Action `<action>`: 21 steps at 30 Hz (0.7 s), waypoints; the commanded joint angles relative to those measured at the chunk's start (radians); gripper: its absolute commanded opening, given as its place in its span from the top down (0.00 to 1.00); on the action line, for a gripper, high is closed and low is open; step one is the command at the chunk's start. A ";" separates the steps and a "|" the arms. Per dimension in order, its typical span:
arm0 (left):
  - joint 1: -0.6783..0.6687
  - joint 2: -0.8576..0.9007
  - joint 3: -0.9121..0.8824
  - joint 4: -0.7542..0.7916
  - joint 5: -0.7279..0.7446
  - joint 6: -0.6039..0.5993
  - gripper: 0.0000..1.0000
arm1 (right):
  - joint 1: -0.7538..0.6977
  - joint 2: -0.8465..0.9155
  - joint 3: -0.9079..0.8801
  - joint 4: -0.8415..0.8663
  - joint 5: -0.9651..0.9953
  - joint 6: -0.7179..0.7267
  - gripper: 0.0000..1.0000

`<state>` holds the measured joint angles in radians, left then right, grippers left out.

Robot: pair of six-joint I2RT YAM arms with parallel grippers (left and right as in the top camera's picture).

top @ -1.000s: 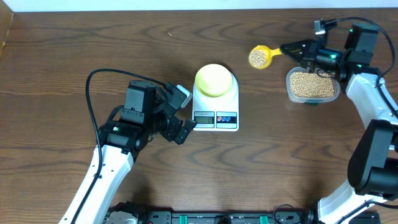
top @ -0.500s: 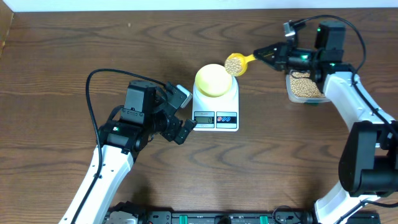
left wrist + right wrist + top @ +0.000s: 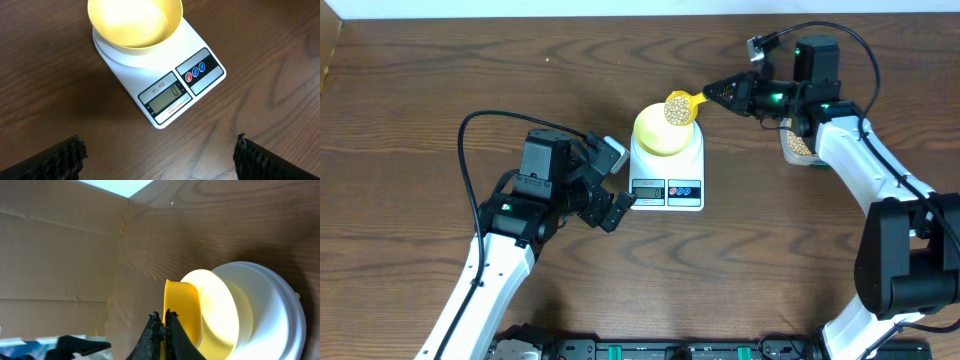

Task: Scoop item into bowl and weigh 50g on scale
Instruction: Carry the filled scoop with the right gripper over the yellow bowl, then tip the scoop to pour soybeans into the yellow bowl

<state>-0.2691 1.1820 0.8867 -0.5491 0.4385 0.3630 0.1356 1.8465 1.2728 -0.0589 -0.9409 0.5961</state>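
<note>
Wooden table (image 3: 420,90) bearing the white scale (image 3: 667,185), reading zero, with the empty bowl (image 3: 658,135) on it; the left gripper (image 3: 617,182) waits just beside, jaws wide apart. The right gripper (image 3: 725,93) is clamped on the handle of the yellow scoop (image 3: 696,98), heaped with beans (image 3: 677,108) above the bowl's rim. The beans look light, hard and free-rolling: hold by the handle, tilt slowly.

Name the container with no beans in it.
The pale yellow bowl on the scale; the yellow scoop and clear tub both hold beans.
</note>
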 commanded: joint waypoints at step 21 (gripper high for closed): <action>0.004 0.002 -0.001 0.002 -0.010 -0.006 0.03 | 0.103 0.011 0.000 0.003 0.129 -0.489 0.99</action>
<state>-0.2691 1.1820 0.8867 -0.5491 0.4381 0.3630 0.2268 1.8465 1.2728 -0.0589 -0.8143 0.2420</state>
